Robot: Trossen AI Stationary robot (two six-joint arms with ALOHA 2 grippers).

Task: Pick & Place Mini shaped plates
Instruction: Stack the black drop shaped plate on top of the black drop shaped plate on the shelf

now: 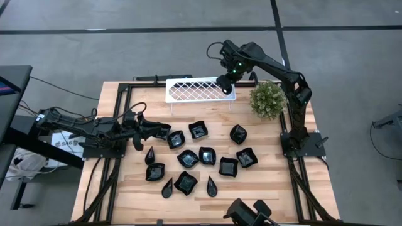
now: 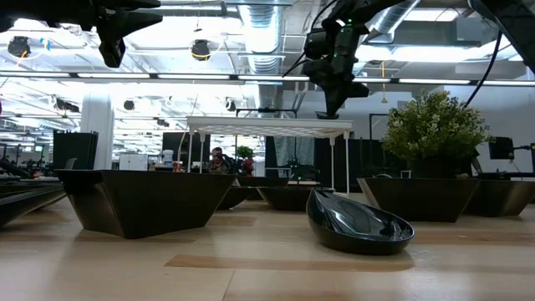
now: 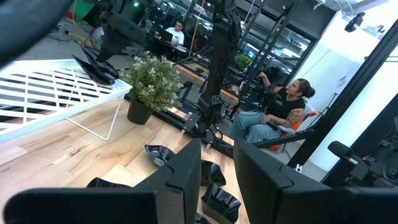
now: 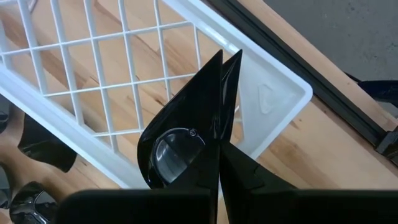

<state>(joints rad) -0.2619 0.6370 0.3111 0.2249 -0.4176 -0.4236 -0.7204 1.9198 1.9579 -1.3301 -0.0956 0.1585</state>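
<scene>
Black teardrop plate (image 2: 359,224) on wooden table (image 2: 251,267), seated person (image 3: 283,109) behind

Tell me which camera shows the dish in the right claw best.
The right wrist view: the teardrop dish is large in the middle of the frame, pinched in the right claw above the white lattice tray. The high view shows only a dark speck; the low view, a silhouette; the left wrist view, a distant glimpse.
</scene>
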